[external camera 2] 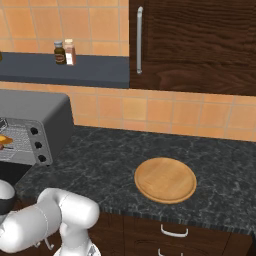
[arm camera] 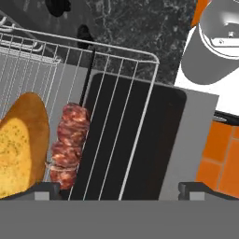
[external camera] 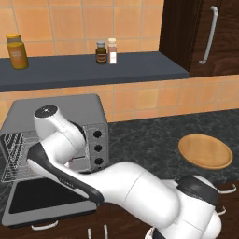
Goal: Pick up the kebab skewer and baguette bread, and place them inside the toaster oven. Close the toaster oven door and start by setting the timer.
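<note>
Kebab skewer (arm camera: 70, 144) lies on the pulled-out wire rack (arm camera: 135, 93) of the toaster oven (external camera: 60, 116), and I see it in my hand view at about 8 o'clock from the centre. Its reddish-brown meat chunks sit close together on a thin dark stick which points toward 12 o'clock. Just beside it, at 9 o'clock, the baguette bread (arm camera: 21, 144) rests on the same rack, golden-yellow with a browner crust at its edge; whether the two touch I cannot tell.

My claw (arm camera: 119, 191) is released, the two dark fingertips (arm camera: 44, 190) standing wide apart at the bottom of the hand view, and it holds nothing. One tip is near the lower end of the skewer and the bread, but I cannot tell if it touches them.

The toaster oven door (external camera: 42, 200) is dropped down flat, its dark glass pane visible under the rack wires. In the left base view the three black knobs (external camera: 98, 148) are on the right panel of the oven.

Farther out, on the dark counter (external camera 2: 100, 165), a round wooden plate (external camera 2: 165, 180) lies well apart at 3 o'clock from the oven. On the shelf (external camera: 93, 70) above stand a yellow jar (external camera: 17, 51) and two small bottles (external camera: 106, 51).
</note>
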Controlling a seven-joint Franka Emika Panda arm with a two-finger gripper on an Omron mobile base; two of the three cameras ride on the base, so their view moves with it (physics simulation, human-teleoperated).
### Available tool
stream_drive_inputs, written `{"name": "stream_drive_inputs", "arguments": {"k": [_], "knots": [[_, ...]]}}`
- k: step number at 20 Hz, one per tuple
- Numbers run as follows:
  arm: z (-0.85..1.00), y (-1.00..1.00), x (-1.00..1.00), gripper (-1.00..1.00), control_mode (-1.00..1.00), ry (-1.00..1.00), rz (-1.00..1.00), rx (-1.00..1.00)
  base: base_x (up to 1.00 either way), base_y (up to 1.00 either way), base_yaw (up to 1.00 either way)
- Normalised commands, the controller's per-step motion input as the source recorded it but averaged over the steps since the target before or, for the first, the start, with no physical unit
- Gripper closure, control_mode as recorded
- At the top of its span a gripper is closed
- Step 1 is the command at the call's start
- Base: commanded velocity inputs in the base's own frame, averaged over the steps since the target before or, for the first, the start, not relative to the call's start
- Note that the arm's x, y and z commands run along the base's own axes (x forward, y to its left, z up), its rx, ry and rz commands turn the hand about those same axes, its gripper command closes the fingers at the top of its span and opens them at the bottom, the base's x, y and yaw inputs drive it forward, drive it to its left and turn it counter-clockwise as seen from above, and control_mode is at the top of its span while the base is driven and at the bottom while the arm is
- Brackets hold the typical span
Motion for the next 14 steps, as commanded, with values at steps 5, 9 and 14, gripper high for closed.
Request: {"name": "stream_drive_inputs", "arguments": {"k": [5,9,14], "knots": [[0.37,0.00,-0.42,-1.00,-1.00,-0.01,0.26,-0.17,0.00,0.00,0.00],[0.03,-0.09,-0.76,-1.00,-1.00,-0.06,0.52,-0.32,0.00,0.00,0.00],[0.08,-0.14,-0.23,-1.00,-1.00,-0.06,0.55,-0.24,0.00,0.00,0.00]]}}
